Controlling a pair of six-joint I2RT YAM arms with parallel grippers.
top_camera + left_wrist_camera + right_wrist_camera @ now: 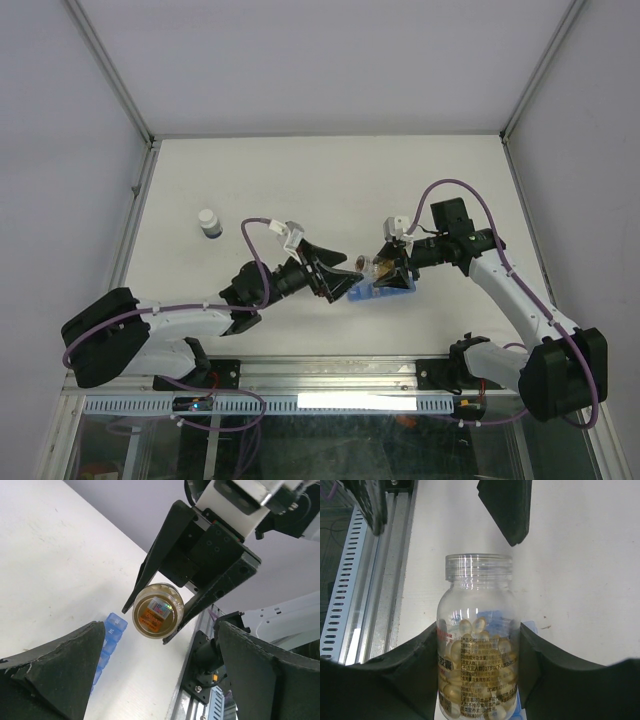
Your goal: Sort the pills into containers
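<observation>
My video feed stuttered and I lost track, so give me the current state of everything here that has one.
pill bottle: capped with a clear lid, partly full of pale capsules, mouth toward the left hand.
right hand: shut on the pill bottle.
left hand: open, empty, not touching the bottle.
blue pill organiser: on the table below the hands; lids look shut.
small white bottle: standing apart on the table.

Bright, even light; soft shadows.
</observation>
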